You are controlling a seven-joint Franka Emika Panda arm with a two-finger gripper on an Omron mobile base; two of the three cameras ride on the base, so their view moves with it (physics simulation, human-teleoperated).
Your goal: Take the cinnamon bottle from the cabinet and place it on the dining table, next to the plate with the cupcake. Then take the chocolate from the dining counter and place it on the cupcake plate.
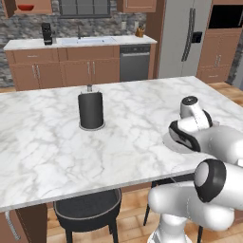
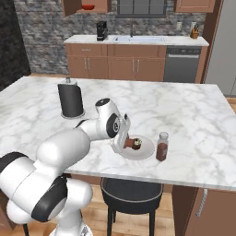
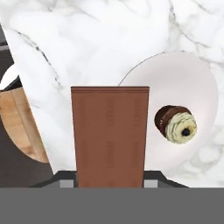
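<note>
Bare tabletop [image 2: 193, 110] spreads wide around the plate [image 2: 146, 152]; the cupcake [image 2: 136, 144] takes its middle, the cinnamon bottle [image 2: 162, 146] crowds its right rim, the black canister [image 2: 70, 99] stands well apart.

Flat, even rendered light is filling all views, no clear source, no glare, with the marble top [image 1: 42, 142] reading bright. Soft faint shadows are sitting under the dark canister [image 1: 91, 110] and under the table edge toward 6 o'clock. Resolution is showing low and slightly soft; the chocolate [image 3: 110, 135] is looking blurry close up.
</note>
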